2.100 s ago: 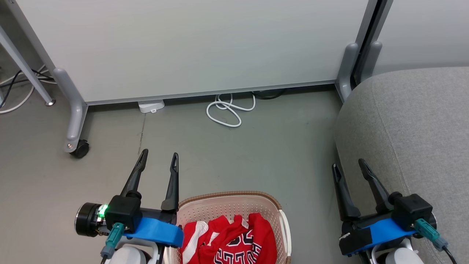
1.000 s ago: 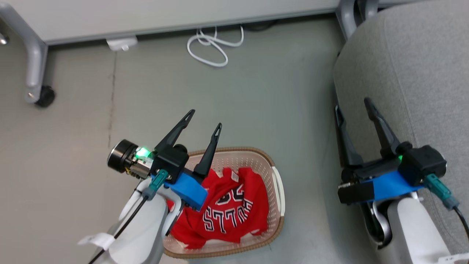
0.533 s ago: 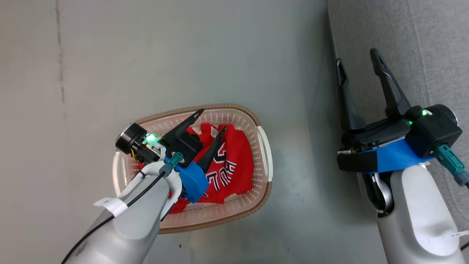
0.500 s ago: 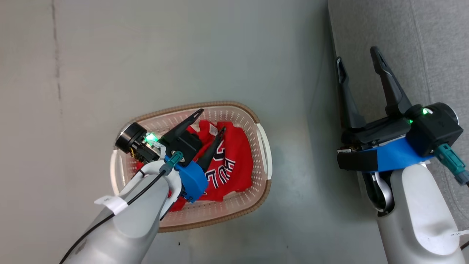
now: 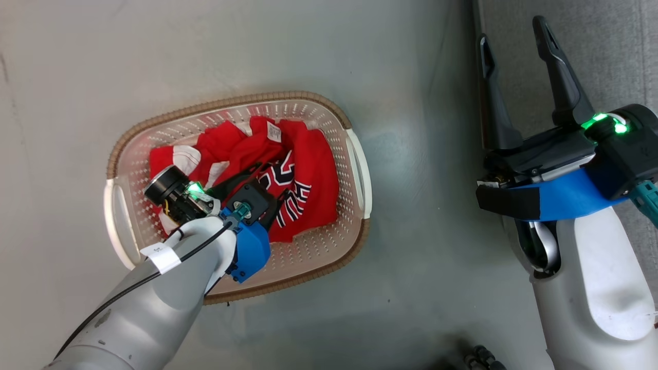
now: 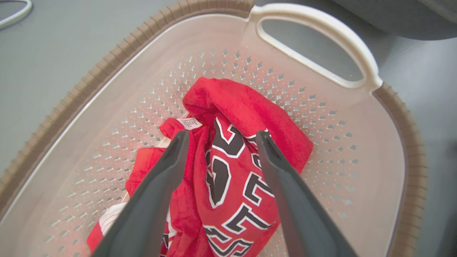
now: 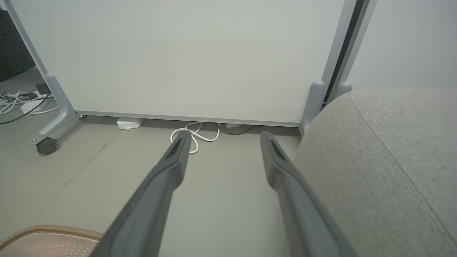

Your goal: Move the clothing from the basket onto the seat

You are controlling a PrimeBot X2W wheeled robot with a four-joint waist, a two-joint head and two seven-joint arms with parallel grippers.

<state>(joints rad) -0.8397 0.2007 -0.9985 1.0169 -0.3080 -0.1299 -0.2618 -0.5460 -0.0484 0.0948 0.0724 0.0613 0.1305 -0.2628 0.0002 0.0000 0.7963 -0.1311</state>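
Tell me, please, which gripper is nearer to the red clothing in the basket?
Left. The left gripper is open above the clothing in the basket. The right gripper is open by the seat edge, outside the basket, across the floor.

Black lettering (image 6: pixel 228 178) outlined in white on the red clothing (image 6: pixel 246 107), between and just beyond the jaws of the left gripper (image 6: pixel 223 135); folded, with only "U" and "L" made out in the head view and no whole word readable. Small white sewn-in label (image 6: pixel 190 123) just beside the tip of the jaw at that view's left, print too small to read. White tag (image 5: pixel 159 255) on the cable (image 5: pixel 198 245) behind the jaws, marks illegible.
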